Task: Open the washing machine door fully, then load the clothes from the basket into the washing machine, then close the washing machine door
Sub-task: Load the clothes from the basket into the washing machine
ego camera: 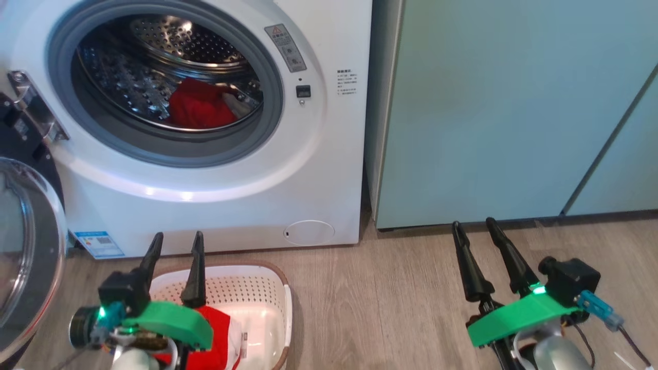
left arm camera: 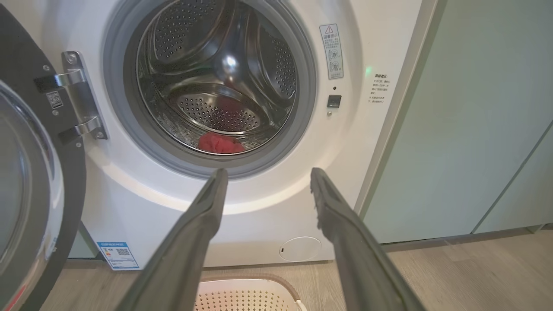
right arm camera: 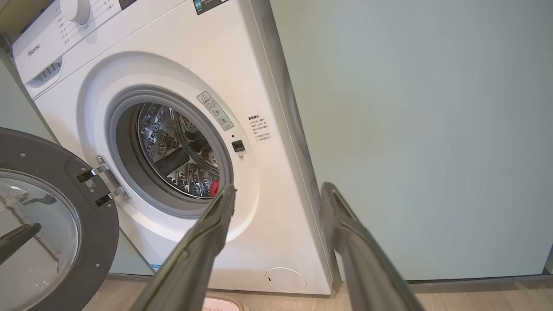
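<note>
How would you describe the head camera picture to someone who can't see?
A white washing machine stands with its door open at the left and red clothes in its drum. A basket on the floor before it holds more red clothes, with the open left gripper over it and the open right gripper near a teal cabinet.

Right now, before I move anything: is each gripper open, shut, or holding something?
Left gripper: jaws open, holding nothing.
Right gripper: jaws open, holding nothing.
</note>
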{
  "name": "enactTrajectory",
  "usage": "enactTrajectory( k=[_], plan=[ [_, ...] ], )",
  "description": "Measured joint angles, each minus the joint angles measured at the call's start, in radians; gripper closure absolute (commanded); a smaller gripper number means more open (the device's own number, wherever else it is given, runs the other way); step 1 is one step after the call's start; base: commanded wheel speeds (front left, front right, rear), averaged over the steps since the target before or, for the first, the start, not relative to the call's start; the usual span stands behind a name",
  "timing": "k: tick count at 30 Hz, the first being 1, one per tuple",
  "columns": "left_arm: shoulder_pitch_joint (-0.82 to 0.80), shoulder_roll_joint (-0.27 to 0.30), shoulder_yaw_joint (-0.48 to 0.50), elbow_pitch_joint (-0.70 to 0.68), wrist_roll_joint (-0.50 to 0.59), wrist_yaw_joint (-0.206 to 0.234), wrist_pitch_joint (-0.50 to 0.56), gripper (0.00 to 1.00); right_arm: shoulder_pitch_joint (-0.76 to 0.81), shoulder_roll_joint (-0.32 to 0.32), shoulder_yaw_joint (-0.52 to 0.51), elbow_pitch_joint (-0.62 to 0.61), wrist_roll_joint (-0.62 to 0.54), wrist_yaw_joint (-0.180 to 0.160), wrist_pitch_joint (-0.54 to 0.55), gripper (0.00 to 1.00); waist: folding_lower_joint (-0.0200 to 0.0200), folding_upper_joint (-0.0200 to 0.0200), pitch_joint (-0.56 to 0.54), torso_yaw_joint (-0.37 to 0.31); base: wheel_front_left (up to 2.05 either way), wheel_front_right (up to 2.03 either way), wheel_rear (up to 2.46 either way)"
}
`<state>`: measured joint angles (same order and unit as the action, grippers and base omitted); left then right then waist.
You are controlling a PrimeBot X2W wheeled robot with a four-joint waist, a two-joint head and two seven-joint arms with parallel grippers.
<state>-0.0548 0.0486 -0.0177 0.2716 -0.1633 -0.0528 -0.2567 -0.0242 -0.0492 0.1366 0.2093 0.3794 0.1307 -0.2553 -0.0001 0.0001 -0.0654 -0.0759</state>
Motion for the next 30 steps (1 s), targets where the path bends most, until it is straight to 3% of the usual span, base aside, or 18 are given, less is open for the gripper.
enactTrajectory(
  k=[13,30],
  plan=[
    [0.096,-0.001,-0.066,-0.12,-0.066,0.1,0.0,0.0,0.017,0.0,-0.006,-0.007,0.0,0.0,0.0,0.0,0.0,0.0,-0.015,0.007,0.0,0.0,0.0],
    [0.099,-0.001,-0.076,-0.123,-0.066,0.101,0.0,0.0,0.018,0.0,-0.006,-0.007,0.0,0.0,0.0,0.0,0.0,0.0,-0.013,0.011,0.0,0.0,0.0]
  ],
)
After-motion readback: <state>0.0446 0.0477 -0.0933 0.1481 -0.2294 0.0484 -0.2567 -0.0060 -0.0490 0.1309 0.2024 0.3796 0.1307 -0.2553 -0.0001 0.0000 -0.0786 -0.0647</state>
